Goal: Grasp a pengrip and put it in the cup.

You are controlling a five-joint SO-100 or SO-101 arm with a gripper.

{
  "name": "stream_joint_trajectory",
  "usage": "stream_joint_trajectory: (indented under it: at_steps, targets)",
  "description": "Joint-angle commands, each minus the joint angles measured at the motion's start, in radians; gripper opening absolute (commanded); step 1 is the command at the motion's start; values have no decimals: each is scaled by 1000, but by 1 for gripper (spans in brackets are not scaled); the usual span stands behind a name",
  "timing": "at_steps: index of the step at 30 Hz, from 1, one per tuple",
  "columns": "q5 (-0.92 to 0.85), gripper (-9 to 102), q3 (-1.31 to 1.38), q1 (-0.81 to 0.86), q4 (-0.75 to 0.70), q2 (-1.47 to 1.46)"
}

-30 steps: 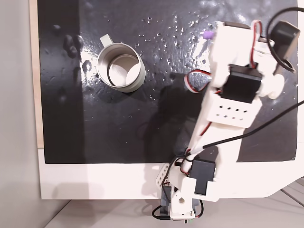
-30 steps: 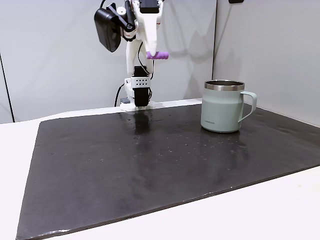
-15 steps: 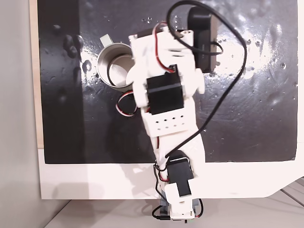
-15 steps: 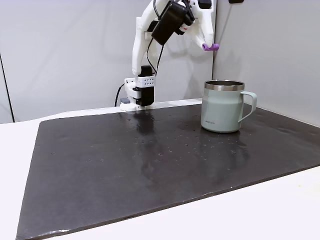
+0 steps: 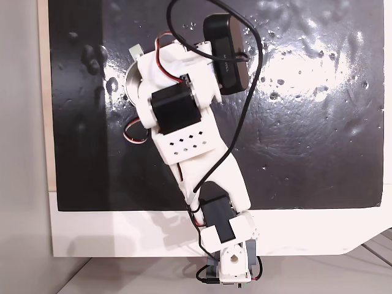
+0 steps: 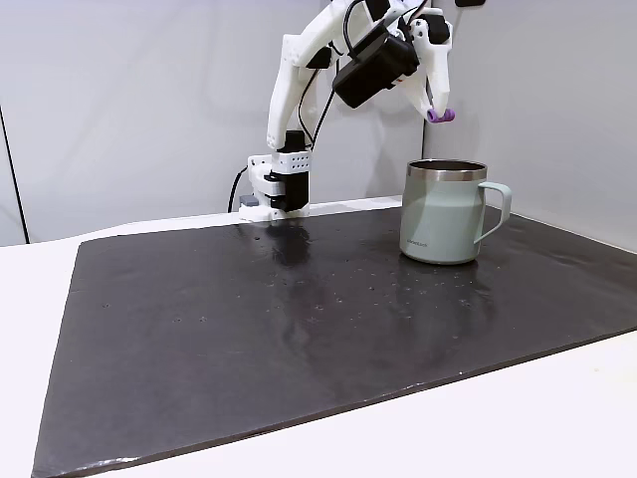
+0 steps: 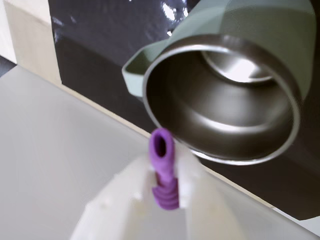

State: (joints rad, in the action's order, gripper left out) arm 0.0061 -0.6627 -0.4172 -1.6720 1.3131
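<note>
Above the cup (image 6: 441, 212), the gripper (image 7: 165, 175) pinches the purple pengrip (image 7: 162, 172); grasping and carrying look done, with only centring and release left.

A white table (image 6: 557, 418) carries a dark glossy mat (image 6: 299, 319), on which the cup (image 6: 443, 214) stands upright.

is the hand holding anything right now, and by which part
Yes: the hand is shut on the purple pengrip, pinching its ribbed lower part, with the open end sticking out toward the cup.
</note>
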Motion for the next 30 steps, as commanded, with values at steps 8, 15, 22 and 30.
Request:
stream_joint_trajectory:
  at_steps: [8, 15, 22, 30]
  targets:
    - [-34, 1, 35, -83, -14, 18]
    - [-34, 28, 18, -74, -15, 43]
    - [-37, 32, 11, -71, -15, 54]
    - [-38, 32, 3, -72, -15, 69]
